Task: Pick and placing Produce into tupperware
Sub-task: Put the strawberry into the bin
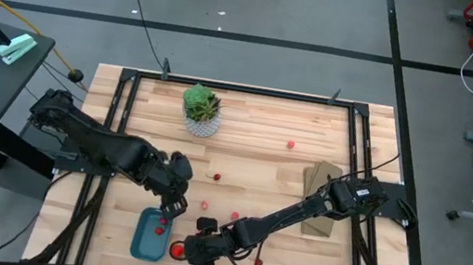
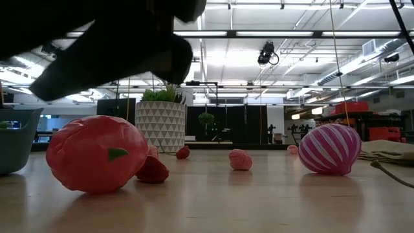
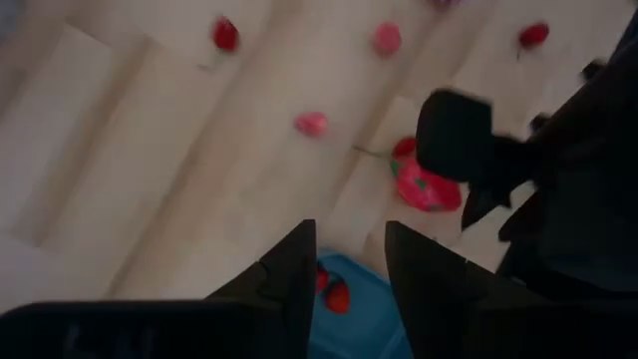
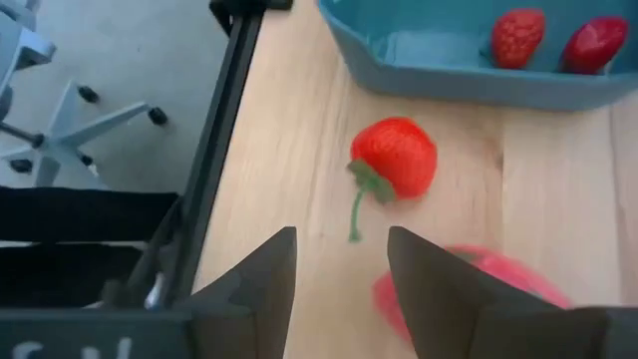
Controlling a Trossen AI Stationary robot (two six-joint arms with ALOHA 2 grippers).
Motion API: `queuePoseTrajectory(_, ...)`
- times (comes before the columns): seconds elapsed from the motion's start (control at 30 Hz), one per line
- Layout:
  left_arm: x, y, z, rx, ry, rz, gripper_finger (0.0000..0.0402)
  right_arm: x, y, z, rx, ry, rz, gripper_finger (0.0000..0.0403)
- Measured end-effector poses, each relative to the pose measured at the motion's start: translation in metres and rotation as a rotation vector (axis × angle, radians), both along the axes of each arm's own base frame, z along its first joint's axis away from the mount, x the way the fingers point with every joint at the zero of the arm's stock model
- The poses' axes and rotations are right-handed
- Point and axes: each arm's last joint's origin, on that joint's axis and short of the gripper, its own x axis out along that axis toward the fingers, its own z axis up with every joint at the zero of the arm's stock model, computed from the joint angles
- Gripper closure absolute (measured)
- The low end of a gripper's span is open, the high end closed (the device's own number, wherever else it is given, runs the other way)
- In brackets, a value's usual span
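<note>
The teal tupperware tray (image 1: 146,236) lies near the table's front edge with two small red pieces (image 4: 518,38) in it. My left gripper (image 3: 349,264) hovers open and empty over the tray's far end. My right gripper (image 4: 339,269) is open and low at the tray's right side. A small red piece with a green stem (image 4: 396,158) lies on the table ahead of its fingers. The larger red-pink piece (image 2: 97,154) rests on the table under it, partly hidden by one finger (image 4: 439,284). The purple ribbed ball (image 2: 328,149) rests on the table farther right.
A green plant in a white pot (image 1: 202,113) stands at the far middle. A folded tan cloth (image 1: 321,211) lies at the right, under the right arm. Several small red pieces (image 1: 218,177) are scattered over the middle of the table. The table's front rail (image 4: 214,150) runs close by the right gripper.
</note>
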Motion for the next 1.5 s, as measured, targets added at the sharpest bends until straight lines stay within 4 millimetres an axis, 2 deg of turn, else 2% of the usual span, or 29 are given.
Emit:
queuePoseTrajectory(0.27, -0.006, 0.006, 0.046, 0.070, -0.109, 0.047, 0.0285, -0.001, 0.002, -0.005, -0.085, -0.063, 0.103, 0.0233)
queuePoseTrajectory(0.5, -0.006, 0.010, 0.066, 0.112, -0.195, 0.036, 0.0286, 0.007, 0.000, -0.003, -0.081, -0.134, 0.079, 0.0233)
queuePoseTrajectory(0.77, -0.007, 0.010, 0.068, 0.134, -0.198, 0.022, 0.0288, 0.009, 0.004, -0.034, -0.085, -0.090, 0.075, 0.0233)
queuePoseTrajectory(1.5, -0.008, 0.010, 0.067, 0.151, -0.185, 0.000, 0.0294, 0.011, 0.003, -0.034, -0.085, -0.099, 0.038, 0.0250)
